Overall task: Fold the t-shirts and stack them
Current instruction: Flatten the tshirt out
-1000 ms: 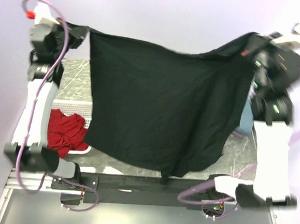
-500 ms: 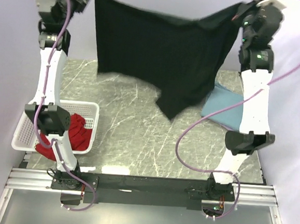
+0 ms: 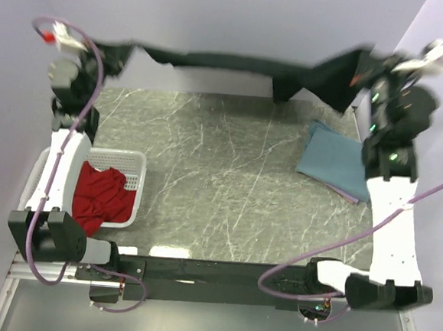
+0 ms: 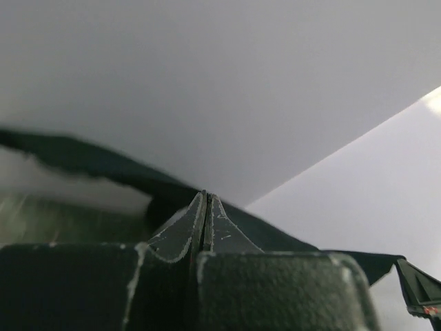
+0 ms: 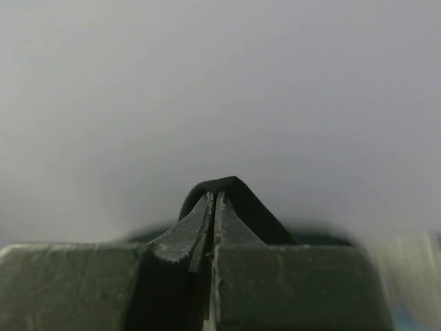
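Black t-shirt (image 3: 230, 61) is strung out sideways between the 2 arms, up high over the far edge of the counter (image 3: 220, 181). It's blurred, w/ a bunch hanging down right of centre. None of it touches the counter.

Left end effector (image 4: 205, 198) is clamped on the shirt's left end. Fingers are pressed flat together, and dark cloth runs off behind the tips to both sides.

Right end effector (image 5: 214, 196) is pinched tight on the shirt's right end. A small loop of black fabric pokes up just past its tips.

Red t-shirt (image 3: 100, 198) is heaped in the white basket (image 3: 122, 156) at near left, beside the left arm. Dusty-blue t-shirt (image 3: 333, 159) lies flat on the counter at right, next to the right arm, well apart from both end effectors.
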You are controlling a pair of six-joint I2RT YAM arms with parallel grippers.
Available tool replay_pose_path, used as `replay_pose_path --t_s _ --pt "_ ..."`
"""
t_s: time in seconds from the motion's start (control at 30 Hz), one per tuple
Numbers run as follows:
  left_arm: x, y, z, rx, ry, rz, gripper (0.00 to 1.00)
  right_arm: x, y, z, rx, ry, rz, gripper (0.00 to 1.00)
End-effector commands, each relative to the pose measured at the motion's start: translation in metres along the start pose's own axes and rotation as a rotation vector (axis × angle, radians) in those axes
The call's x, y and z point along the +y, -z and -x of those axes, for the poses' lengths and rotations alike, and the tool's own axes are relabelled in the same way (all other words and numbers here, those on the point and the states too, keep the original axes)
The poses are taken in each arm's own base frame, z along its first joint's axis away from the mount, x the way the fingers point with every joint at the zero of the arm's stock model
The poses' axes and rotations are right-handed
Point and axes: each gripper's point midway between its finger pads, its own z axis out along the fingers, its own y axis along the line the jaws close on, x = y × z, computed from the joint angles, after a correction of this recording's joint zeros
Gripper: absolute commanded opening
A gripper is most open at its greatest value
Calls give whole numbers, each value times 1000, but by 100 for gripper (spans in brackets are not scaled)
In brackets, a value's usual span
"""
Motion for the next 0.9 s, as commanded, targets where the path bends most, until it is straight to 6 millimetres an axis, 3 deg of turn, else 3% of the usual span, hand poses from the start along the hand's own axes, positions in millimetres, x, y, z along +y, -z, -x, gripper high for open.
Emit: replay_pose_path --t_s 0.0,0.03,0.07,0.13,0.17,0.3,0.47,0.63,0.87 --pt "72 30 -74 212 22 124 0 -55 31 -139 352 1 -132 0" --pt "87 38 -90 261 23 153 0 -66 44 -164 431 -15 -175 0" --pt "114 55 -117 342 61 231 0 -92 73 -204 572 -11 -291 0" --pt "132 73 -146 445 55 275 0 -104 103 -233 692 -50 -378 0" --pt "151 92 -165 510 82 357 0 -113 130 -256 798 -60 -428 0" --pt "182 135 -187 599 79 549 0 -118 189 -289 974 -123 -510 0" --pt "189 160 -187 620 58 659 0 -117 246 -307 1170 -165 -581 0" --pt "200 182 -202 714 86 741 0 -117 279 -302 1251 -160 -632 0" --pt "218 201 -200 785 -1 854 0 -121 326 -296 1354 -148 -742 0"
